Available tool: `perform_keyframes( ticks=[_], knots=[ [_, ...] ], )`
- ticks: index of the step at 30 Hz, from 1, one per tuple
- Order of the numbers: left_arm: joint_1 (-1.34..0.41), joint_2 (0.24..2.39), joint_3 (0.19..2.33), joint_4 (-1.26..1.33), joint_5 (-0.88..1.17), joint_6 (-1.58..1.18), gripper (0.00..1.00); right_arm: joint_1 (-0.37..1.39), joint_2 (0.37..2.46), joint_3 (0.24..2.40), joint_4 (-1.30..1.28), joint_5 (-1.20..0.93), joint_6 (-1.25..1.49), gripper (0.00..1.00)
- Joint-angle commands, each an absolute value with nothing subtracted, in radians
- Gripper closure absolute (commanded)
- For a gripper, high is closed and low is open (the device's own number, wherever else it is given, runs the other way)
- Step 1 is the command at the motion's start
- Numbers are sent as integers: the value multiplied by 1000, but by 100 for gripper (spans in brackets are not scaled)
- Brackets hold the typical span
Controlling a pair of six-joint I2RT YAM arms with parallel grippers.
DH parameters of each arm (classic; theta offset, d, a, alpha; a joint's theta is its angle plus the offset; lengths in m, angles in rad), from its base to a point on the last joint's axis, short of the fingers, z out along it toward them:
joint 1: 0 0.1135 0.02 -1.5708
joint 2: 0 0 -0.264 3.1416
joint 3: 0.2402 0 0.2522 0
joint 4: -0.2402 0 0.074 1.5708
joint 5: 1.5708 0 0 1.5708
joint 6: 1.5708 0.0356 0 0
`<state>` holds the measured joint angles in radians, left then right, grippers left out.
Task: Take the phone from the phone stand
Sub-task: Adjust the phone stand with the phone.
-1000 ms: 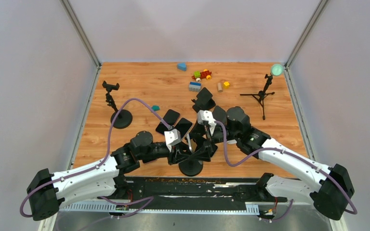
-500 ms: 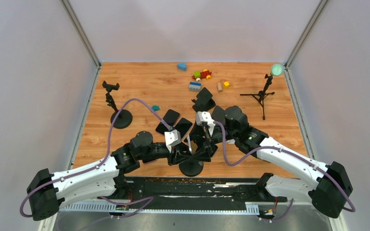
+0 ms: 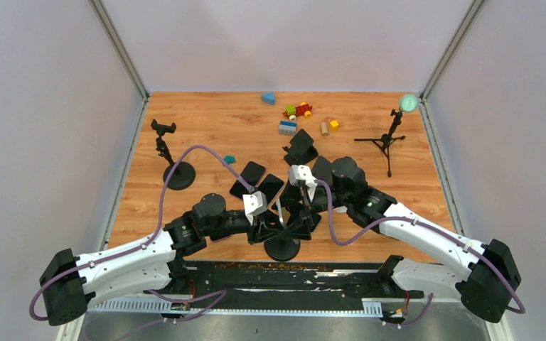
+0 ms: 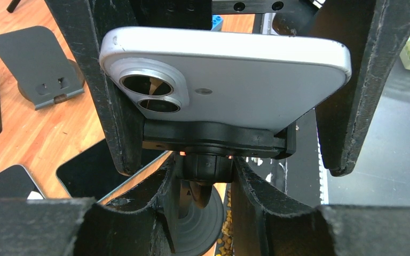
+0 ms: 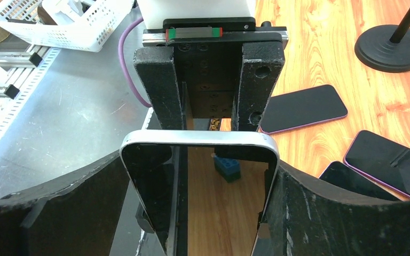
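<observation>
The phone [image 4: 224, 69], silver-backed with two lenses, sits across the clamp of the black phone stand [image 4: 213, 140]. My left gripper [image 4: 205, 166] is shut on the stand's neck just under the clamp, above its round base [image 3: 282, 248]. In the right wrist view the phone [image 5: 200, 140] stands edge-up between my right gripper's [image 5: 200, 170] pads, which press on both its short sides. The right gripper's fingers [image 4: 112, 106] flank the phone in the left wrist view. From above, both grippers meet at the stand [image 3: 284, 220] near the table's front edge.
Several dark phones [image 3: 249, 177] lie flat behind the stand. A grey desk stand [image 3: 301, 147], a second clamp stand [image 3: 173, 160] at the left, a small tripod [image 3: 387, 142] at the right and toy blocks [image 3: 295, 114] at the back stand on the wood. A white basket [image 5: 80, 21] sits off the table.
The right arm's wrist has edged slightly left toward the stand. The left arm, phone and stand have not visibly moved.
</observation>
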<state>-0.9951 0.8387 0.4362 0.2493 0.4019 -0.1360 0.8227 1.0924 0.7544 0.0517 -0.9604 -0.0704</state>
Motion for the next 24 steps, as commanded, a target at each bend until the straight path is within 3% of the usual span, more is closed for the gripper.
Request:
perform_keyframes(
  ticks=[1, 21, 24],
  knots=[
    [-989, 820, 449, 322, 373, -126, 100, 832, 1058, 788, 39, -984, -72, 12],
    [-989, 824, 446, 328, 372, -127, 100, 831, 1033, 787, 16, -942, -83, 15],
    [-990, 826, 448, 331, 374, -127, 100, 830, 1031, 787, 14, -948, -84, 20]
  ],
)
